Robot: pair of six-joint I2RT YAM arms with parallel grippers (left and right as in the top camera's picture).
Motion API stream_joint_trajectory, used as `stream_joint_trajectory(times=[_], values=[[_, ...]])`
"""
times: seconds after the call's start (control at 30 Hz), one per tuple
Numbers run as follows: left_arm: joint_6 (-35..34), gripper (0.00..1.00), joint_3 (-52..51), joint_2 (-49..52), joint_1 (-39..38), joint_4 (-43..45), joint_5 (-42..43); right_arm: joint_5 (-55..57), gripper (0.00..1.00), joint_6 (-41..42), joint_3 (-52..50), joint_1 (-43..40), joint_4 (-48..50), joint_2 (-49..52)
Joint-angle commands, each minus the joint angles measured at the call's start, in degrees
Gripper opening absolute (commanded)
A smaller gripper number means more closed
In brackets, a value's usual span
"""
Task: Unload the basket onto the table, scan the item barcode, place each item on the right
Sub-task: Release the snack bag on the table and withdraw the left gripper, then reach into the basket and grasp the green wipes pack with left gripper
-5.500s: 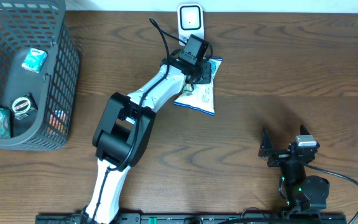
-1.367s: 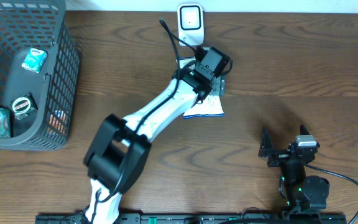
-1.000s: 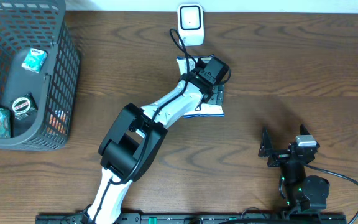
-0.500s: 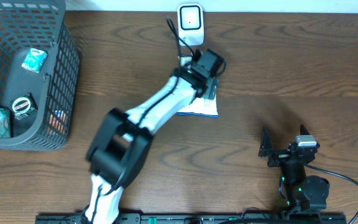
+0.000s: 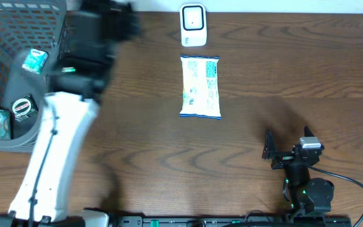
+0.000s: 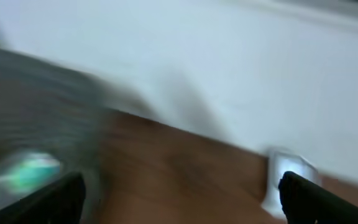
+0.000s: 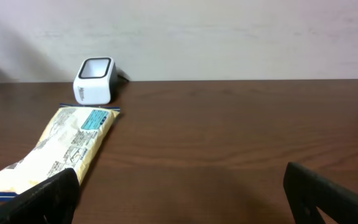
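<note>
The item, a white and yellow snack packet (image 5: 200, 87) with blue ends, lies flat and lengthwise on the wooden table just below the white barcode scanner (image 5: 193, 24). Nothing touches it. My left gripper (image 5: 106, 25) is a motion-blurred shape far to the left, by the basket's right rim; its wrist view shows it open (image 6: 179, 205) with nothing between the fingers. My right gripper (image 5: 287, 144) rests open at the lower right. Its wrist view (image 7: 182, 202) shows the packet (image 7: 61, 152) and the scanner (image 7: 94, 79) ahead to the left.
A grey mesh basket (image 5: 58, 88) stands at the far left and holds two teal packets (image 5: 34, 60) and a round tin (image 5: 23, 107). The left wrist view is blurred, with the basket (image 6: 36, 124) on its left and the scanner (image 6: 284, 183) on its right.
My left gripper has let go of the packet and swung fast to the left, towards the basket. The packet now lies straight below the scanner. The right arm has not moved.
</note>
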Motion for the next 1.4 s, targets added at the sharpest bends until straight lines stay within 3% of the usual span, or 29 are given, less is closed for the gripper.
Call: stream_joint_trajectory(times=[0.0, 0.2, 0.37, 0.47, 0.73, 0.93, 1.37], values=[[0.5, 0.98, 0.5, -0.5, 11.7, -0.7, -0.9, 0.2, 0.99, 0.2, -0.1, -0.9, -0.2, -0.3], [3.3, 0.98, -0.3, 2.6, 29.2, -8.8, -0.9, 0.2, 0.99, 0.2, -0.1, -0.9, -0.2, -0.3], [12.8, 0.98, -0.6, 8.5, 37.0, -15.5, -0.9, 0.2, 0.99, 0.2, -0.1, -0.9, -0.2, -0.3], [13.6, 0.98, -0.6, 12.2, 39.6, -17.7, -0.9, 0.2, 0.99, 0.2, -0.1, -0.9, -0.2, -0.3], [18.2, 0.99, -1.7, 18.0, 40.9, -19.4, -3.2, 0.2, 0.99, 0.2, -0.1, -0.9, -0.2, -0.3], [18.3, 0.82, -3.8, 20.9, 41.0, -18.8, -7.3, 0.2, 0.99, 0.2, -0.1, -0.9, -0.2, -0.3], [18.3, 0.83, -6.2, 26.5, 40.7, -18.1, -7.2, 0.2, 0.99, 0.2, -0.1, -0.9, -0.2, -0.3]])
